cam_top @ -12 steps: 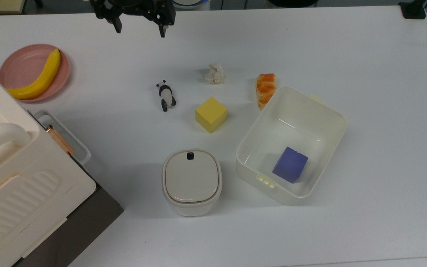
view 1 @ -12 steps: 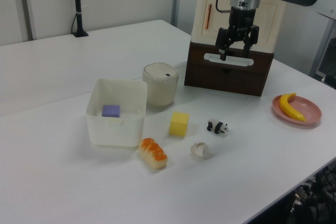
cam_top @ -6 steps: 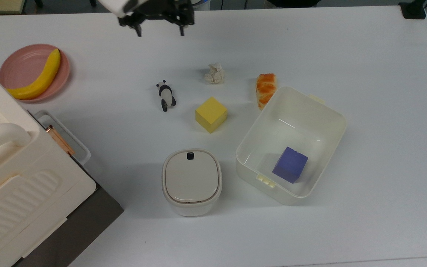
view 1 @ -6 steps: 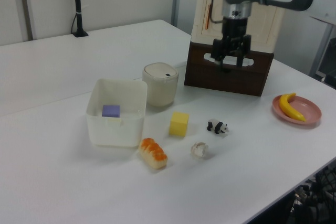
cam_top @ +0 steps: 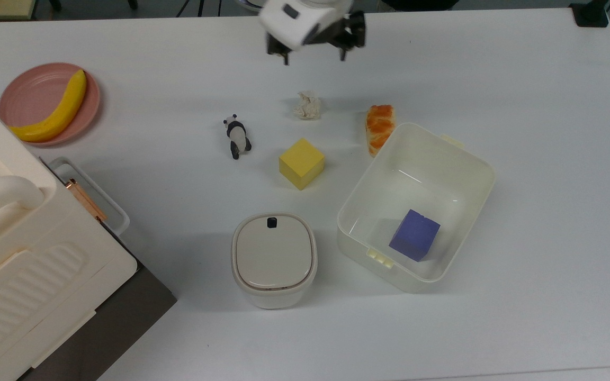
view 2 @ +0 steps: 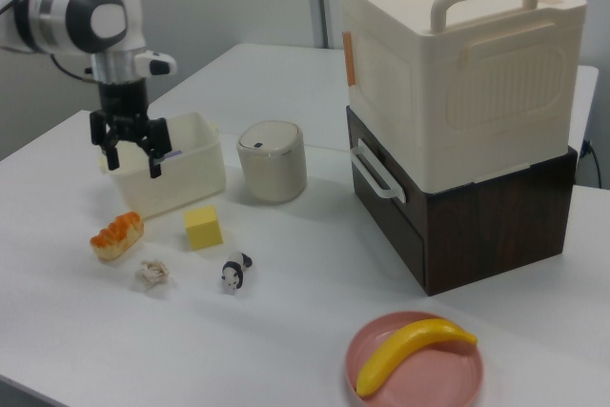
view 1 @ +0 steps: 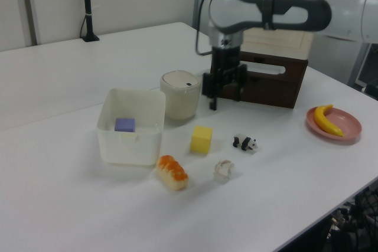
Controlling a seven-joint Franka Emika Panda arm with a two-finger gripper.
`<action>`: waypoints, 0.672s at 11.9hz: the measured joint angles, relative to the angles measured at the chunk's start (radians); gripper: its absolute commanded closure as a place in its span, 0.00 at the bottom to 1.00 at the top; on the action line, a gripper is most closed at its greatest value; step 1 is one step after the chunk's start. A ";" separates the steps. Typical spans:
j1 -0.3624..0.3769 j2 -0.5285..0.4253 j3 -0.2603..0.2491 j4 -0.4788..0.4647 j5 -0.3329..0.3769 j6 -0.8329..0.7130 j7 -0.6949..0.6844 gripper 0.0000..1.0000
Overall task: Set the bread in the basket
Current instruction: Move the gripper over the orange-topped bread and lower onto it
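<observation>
Gripper (cam_top: pixel 313 57) is hanging at 12 o'clock of the top view, above the table (cam_top: pixel 522 106), jaws spread wide and holding nothing; both dark fingers are pointing down. In the right view the gripper (view 2: pixel 131 163) is sitting high, in front of the basket (view 2: pixel 195 183); in the left view the gripper (view 1: pixel 225 101) is showing above the yellow cube (view 1: pixel 201 139).

Bread (cam_top: pixel 379 128) is lying on the table, outside the basket (cam_top: pixel 474 159), touching or just beside the basket's wall at the basket's 11 o'clock corner in the top view. From the gripper it is lying toward 4 o'clock in the top view, apart from the fingers. In the left view the bread (view 1: pixel 172 172) is resting at 5 o'clock of the basket (view 1: pixel 131 146); in the right view the bread (view 2: pixel 116 234) is lying at 7 o'clock of the basket.

Basket is standing open, with a purple cube (cam_top: pixel 414 235) sitting inside near its 6 o'clock side in the top view.

Paper ball (cam_top: pixel 307 105) is lying almost under the gripper, at 9 o'clock of the bread in the top view. Yellow cube (cam_top: pixel 301 163) is sitting at 6 o'clock of the paper ball. Toy panda (cam_top: pixel 236 136) is lying at 10 o'clock of the cube. Lidded bin (cam_top: pixel 274 259) is standing at 6 o'clock of the cube. Banana (cam_top: pixel 53 110) is resting on a pink plate (cam_top: pixel 24 87) at 9 o'clock of the top view. A cream case (view 2: pixel 457 64) is sitting on a dark drawer box (view 2: pixel 496 226).
</observation>
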 measured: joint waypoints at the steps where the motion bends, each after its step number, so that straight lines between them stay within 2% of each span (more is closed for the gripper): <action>1: 0.038 0.001 0.000 -0.045 0.000 0.069 0.046 0.00; 6: 0.225 0.013 0.002 -0.266 0.000 0.309 0.196 0.00; 8: 0.266 0.031 0.002 -0.306 -0.006 0.360 0.249 0.00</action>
